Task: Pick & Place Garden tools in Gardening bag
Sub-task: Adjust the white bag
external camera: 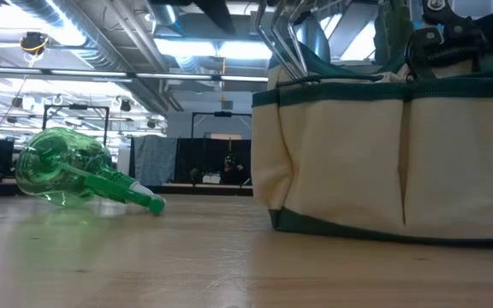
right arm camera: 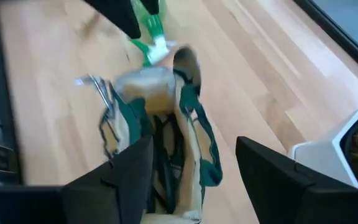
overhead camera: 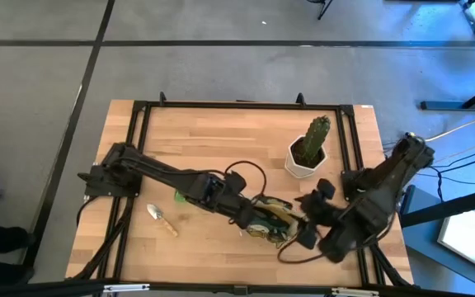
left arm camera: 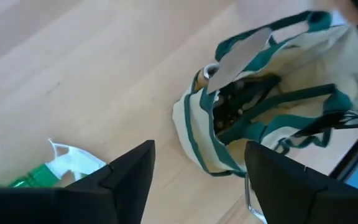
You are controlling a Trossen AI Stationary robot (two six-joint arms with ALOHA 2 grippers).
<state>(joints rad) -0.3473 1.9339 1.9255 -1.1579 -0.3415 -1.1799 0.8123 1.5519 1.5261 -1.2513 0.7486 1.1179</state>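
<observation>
— Where's the cream-and-green fabric gardening bag?

— Near the table's front edge, tools inside; the green plastic spray bottle lies beside it.

— The grippers?

— The left gripper and the right gripper hover over the bag, fingers apart, empty.

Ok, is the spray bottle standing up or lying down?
Lying down. The spray bottle rests on its side on the table, nozzle toward the bag, outside it.

Bright, even overhead light; ceiling lamps glare; wrist views perhaps motion-blurred.
</observation>
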